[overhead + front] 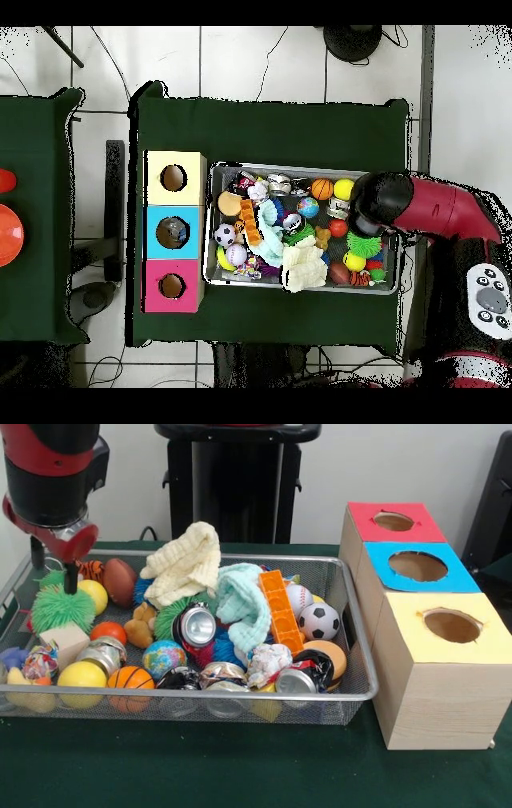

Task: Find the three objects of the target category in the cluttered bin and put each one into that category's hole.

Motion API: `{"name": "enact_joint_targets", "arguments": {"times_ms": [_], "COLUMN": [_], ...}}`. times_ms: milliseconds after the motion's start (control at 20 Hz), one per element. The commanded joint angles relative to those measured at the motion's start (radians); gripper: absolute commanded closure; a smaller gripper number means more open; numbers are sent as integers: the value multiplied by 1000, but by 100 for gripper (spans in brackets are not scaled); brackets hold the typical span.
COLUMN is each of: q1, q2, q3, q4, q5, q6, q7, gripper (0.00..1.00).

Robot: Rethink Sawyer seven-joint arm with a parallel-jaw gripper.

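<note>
We see the red and black arm's gripper [54,576] hanging over the left end of the silver wire-mesh bin [362,664], its tips just above the spiky green rubber ball [62,608]; the jaws stand wide open. The bin rests on the green-covered bench [200,768] and holds mixed clutter: a crumpled cream cloth [186,562], a mint cloth [244,602], an orange plastic brick [280,610], a crushed silver can [197,624], a small soccer ball [318,621] and an orange basketball [130,680]. Beside it stand three wooden boxes with holes, topped red [395,522], blue [418,566] and yellow [452,626].
</note>
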Motion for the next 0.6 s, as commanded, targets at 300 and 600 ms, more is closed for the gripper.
{"name": "enact_joint_targets", "arguments": {"times_ms": [300, 600], "q1": [-67, -69], "q2": [6, 21], "q3": [287, 320], "q4": [180, 206], "q5": [80, 98], "q6": [-107, -132], "q7": [-174, -108], "gripper": [0, 0]}}
